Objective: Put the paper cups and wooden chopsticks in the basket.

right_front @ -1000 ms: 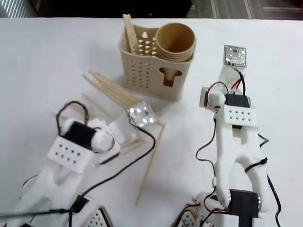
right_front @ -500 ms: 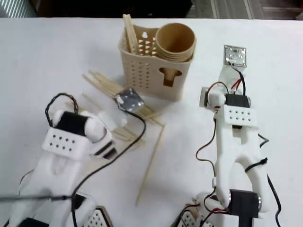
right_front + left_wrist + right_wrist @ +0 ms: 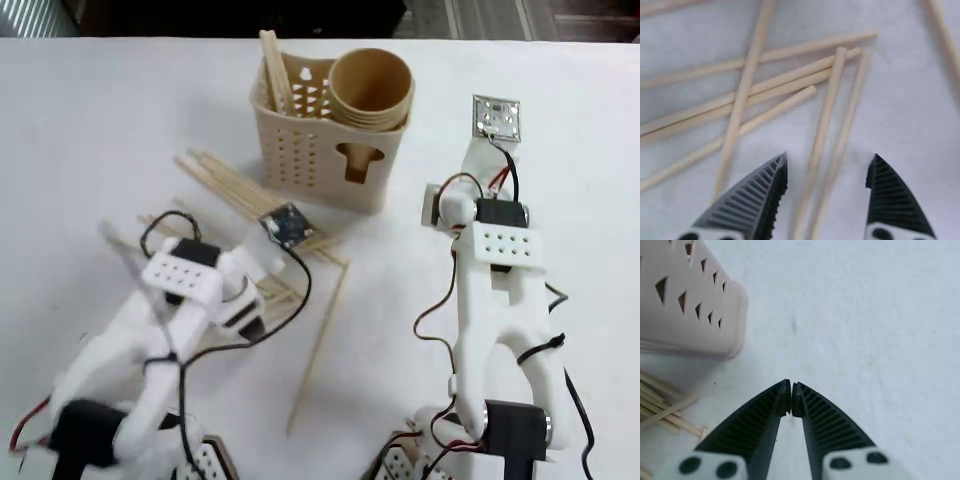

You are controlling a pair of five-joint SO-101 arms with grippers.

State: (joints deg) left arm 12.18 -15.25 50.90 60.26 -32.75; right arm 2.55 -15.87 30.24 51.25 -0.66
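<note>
step: cups (image 3: 371, 86) already nested in the basket (image 3: 300, 160); gathering chopsticks in hand
basket: upright at the far middle of the surface (image 3: 120, 100), a few upright sticks (image 3: 272, 70) inside, beside the cups
loose chopsticks (image 3: 825, 115): scattered in a crossed pile on the surface just beside the basket; lone stick (image 3: 320, 340) lying apart, nearer the arms
left fingers (image 3: 755, 195): spread wide, empty, low over the pile, two sticks lying between the tips
right fingers (image 3: 760, 420): pressed together on nothing, over bare surface near the basket's corner
next move: probably lowering the left fingers to pinch that pair, then carrying it to the basket; thin sticks lying flat, so likely easy to miss
</note>
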